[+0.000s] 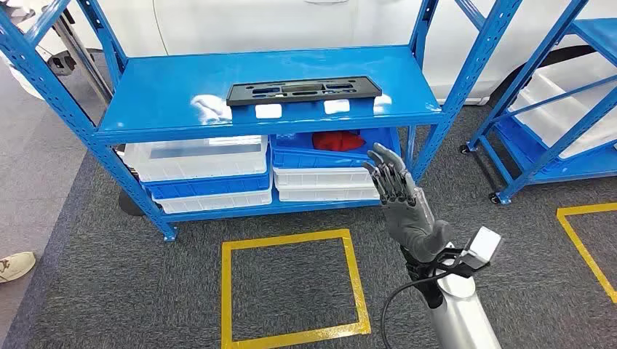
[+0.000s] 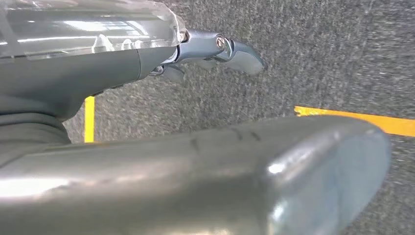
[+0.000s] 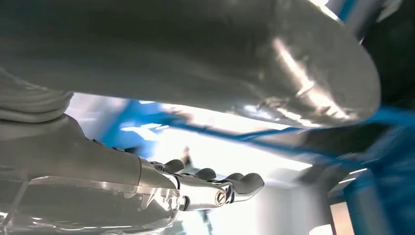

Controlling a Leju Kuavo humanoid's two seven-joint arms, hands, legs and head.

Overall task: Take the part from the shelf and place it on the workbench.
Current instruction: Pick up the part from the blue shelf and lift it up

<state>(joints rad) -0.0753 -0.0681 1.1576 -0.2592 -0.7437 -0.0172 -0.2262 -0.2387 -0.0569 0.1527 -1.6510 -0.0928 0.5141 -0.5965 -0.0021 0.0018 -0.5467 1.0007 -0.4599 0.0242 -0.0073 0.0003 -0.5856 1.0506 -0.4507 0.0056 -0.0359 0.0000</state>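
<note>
The black part (image 1: 303, 91) lies flat on the blue shelf's (image 1: 167, 94) top deck, long axis running along the front edge, easy to reach. The right robot hand (image 1: 393, 183) hangs below and in front of that deck, fingers spread, grasping nothing, likely lining up. The left robot hand (image 2: 215, 51) hangs over carpet, empty, fingers extended.

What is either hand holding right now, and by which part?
Nothing. The right hand is raised with fingers apart, short of the shelf; the black part lies untouched on it. The left hand hangs over the floor, holding nothing.
</note>
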